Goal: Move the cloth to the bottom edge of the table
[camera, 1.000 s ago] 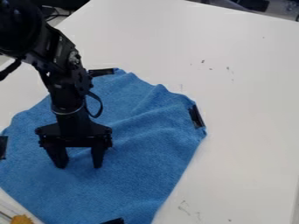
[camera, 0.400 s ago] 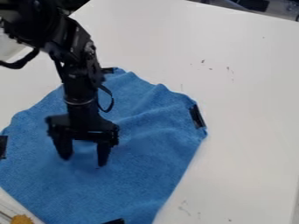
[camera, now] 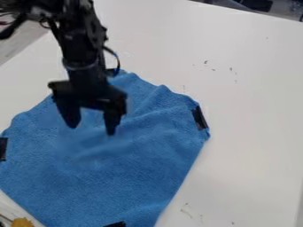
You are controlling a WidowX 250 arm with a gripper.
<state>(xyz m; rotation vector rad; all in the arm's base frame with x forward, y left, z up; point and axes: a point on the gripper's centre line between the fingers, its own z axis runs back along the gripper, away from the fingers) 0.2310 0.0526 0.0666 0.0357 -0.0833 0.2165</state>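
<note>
Cloth (camera: 136,177), blue and lightly wrinkled, lies spread over the left and lower part of the table (camera: 254,88), running down to the bottom of the view. Most of it shows below and to the right of the gripper (camera: 91,129), which hangs in front of its upper left part, fingers apart with only a gap between them. Whether the tips touch it, I cannot tell. The arm (camera: 81,44) slants in from the upper left, then points down.
</note>
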